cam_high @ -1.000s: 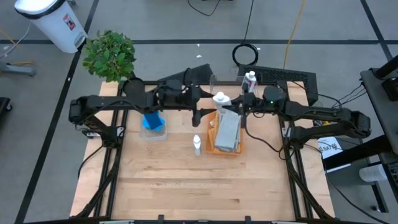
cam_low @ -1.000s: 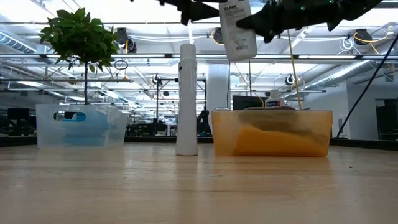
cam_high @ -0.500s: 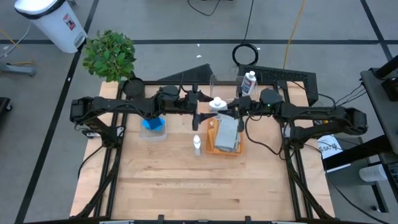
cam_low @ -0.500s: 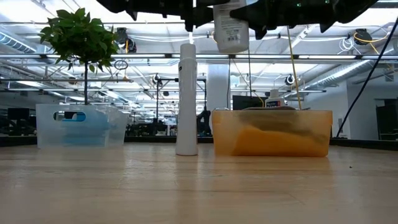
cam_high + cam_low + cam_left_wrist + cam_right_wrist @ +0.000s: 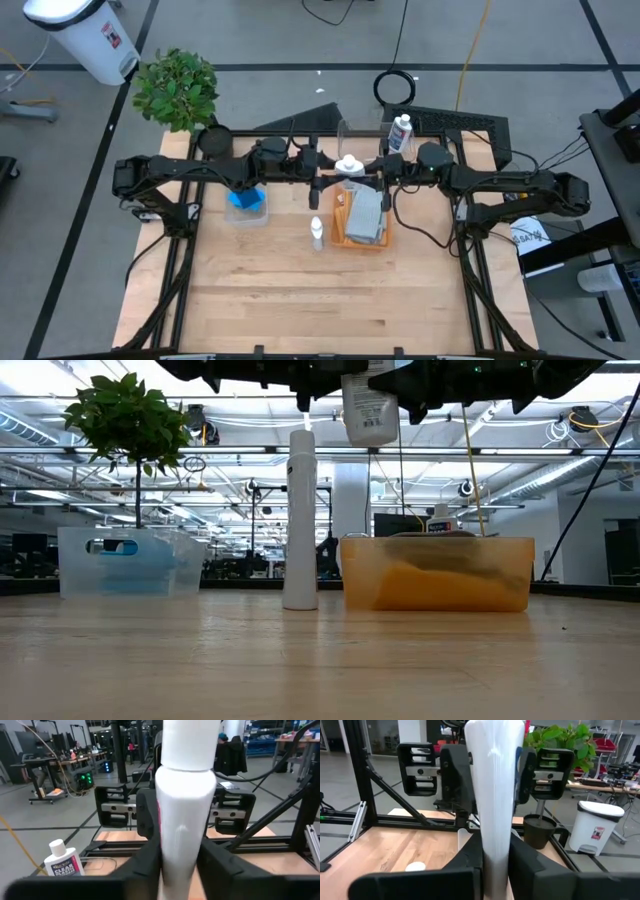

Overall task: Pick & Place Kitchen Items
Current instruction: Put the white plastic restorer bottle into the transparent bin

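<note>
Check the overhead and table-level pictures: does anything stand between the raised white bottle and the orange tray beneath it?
Nothing visible does. The white bottle hangs between both end effectors, left and right, above the far end of the orange tray. Only open air separates them; the folded cloths already lie inside.

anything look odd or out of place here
Only one thing stands out: the small white bottle hangs in the air above the orange rectangular tray, gripped from both sides by the left gripper and right gripper.
</note>
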Robot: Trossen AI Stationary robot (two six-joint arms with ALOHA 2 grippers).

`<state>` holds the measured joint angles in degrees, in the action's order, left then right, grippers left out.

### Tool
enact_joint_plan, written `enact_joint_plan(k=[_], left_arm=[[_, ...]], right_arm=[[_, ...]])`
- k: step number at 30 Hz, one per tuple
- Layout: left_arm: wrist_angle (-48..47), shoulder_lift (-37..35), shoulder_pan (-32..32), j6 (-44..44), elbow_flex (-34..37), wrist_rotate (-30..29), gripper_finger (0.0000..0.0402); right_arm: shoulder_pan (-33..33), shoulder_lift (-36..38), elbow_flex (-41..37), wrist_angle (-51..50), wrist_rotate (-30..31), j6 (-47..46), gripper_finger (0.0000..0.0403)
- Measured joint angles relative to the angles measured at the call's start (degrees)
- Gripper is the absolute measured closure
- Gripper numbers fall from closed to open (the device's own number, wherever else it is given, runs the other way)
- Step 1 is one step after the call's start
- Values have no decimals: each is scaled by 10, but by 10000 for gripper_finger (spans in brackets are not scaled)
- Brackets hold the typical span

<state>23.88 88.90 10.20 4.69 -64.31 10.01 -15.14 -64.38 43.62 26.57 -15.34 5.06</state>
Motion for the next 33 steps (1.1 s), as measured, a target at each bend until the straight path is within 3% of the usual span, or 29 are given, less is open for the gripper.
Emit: enact_joint_plan(k=[6, 11, 17, 20, 26, 33], left_arm=[[-3, 0, 0, 0, 0, 0, 369], [-6, 2, 5, -7, 0, 1, 371], [-16, 0, 17, -15, 0, -2, 358], [-19, 0, 18, -13, 0, -6, 367], [-38, 0, 17, -7, 0, -8, 363], [-51, 0, 19, -5, 0, -17, 358]], right_arm=[[0, 3, 0, -19, 1, -1, 365], [-5, 21, 2, -66, 2, -23, 337], [-7, 72, 0, -142, 10, -29, 258], [-6, 94, 15, -189, 47, -28, 218], [-6, 74, 141, -335, 64, -20, 168], [-6, -7, 309, -472, 64, 1, 164]])
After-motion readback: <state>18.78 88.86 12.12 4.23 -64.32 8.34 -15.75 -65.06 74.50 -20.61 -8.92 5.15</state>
